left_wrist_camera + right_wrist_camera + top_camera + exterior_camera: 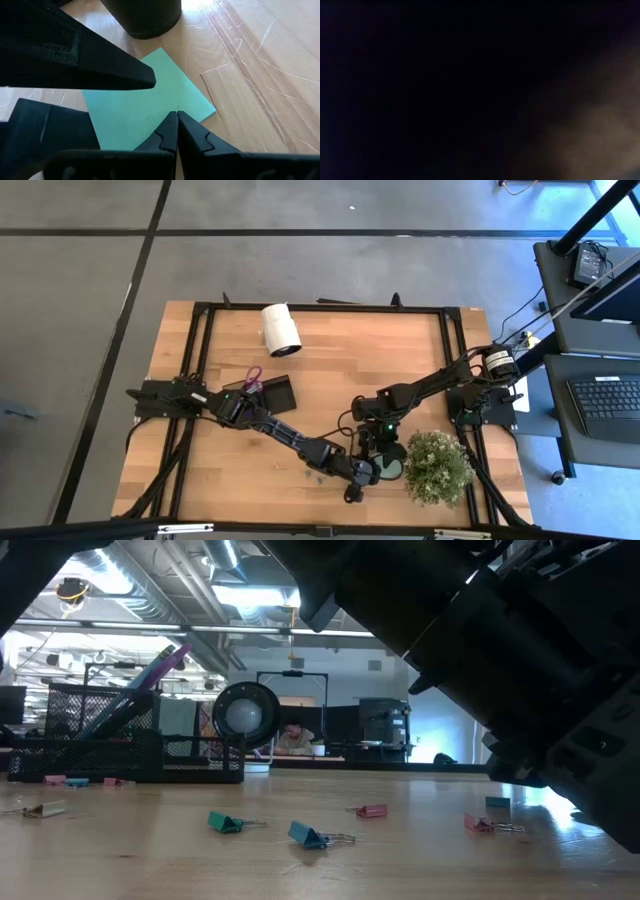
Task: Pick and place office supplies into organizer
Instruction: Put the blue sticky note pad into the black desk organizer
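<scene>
A light green sticky-note pad (165,85) lies flat on the table next to the plant's black pot (145,20), at the near right. My left gripper (176,116) is shut, its tips on the pad. My right gripper (378,452) hovers over the same spot. One of its dark fingers (100,70) crosses above the pad and the other (45,135) stands beside it, so it is open. The right wrist view is dark. The black organizer (275,393) stands at the left middle, purple scissors (253,376) upright in it. Small clips (308,835) lie scattered on the wood. My left gripper's shut fingertips rest on the pad's top face (186,104), close to one edge. They come slanting down from the table's left. The pad lies flat on the table. My right gripper: I cannot tell whether its fingers touch the pad.
A bushy potted plant (438,467) stands right beside both grippers at the near right. A white roll (281,330) lies at the far middle. The two arms cross close together over the near middle; bare wood (330,360) lies between the roll and the arms.
</scene>
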You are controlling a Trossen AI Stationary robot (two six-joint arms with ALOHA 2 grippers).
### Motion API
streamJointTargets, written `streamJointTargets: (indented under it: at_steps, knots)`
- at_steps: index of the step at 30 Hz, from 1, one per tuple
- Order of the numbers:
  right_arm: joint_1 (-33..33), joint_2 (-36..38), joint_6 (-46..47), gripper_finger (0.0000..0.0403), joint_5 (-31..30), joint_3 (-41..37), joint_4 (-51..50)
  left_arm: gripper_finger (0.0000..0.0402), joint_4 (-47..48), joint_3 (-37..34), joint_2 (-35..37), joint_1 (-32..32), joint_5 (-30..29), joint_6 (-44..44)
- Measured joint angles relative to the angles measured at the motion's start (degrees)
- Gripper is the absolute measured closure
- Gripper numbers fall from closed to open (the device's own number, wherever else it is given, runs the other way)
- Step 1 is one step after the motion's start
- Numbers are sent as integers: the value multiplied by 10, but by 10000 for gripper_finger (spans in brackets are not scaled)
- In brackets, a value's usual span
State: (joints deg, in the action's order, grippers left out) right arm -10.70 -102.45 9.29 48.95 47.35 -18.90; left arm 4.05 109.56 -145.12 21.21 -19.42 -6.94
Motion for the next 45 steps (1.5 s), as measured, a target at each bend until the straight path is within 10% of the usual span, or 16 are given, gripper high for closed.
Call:
streamJointTargets:
  at_steps: [26, 45]
  knots:
    - [0, 0, 11, 167, -38, 1, -2, 400, 6, 0, 0, -3, -6, 6]
    - [-1, 0, 33, 292, -37, 1, -3, 400, 5, 0, 0, -3, -9, 4]
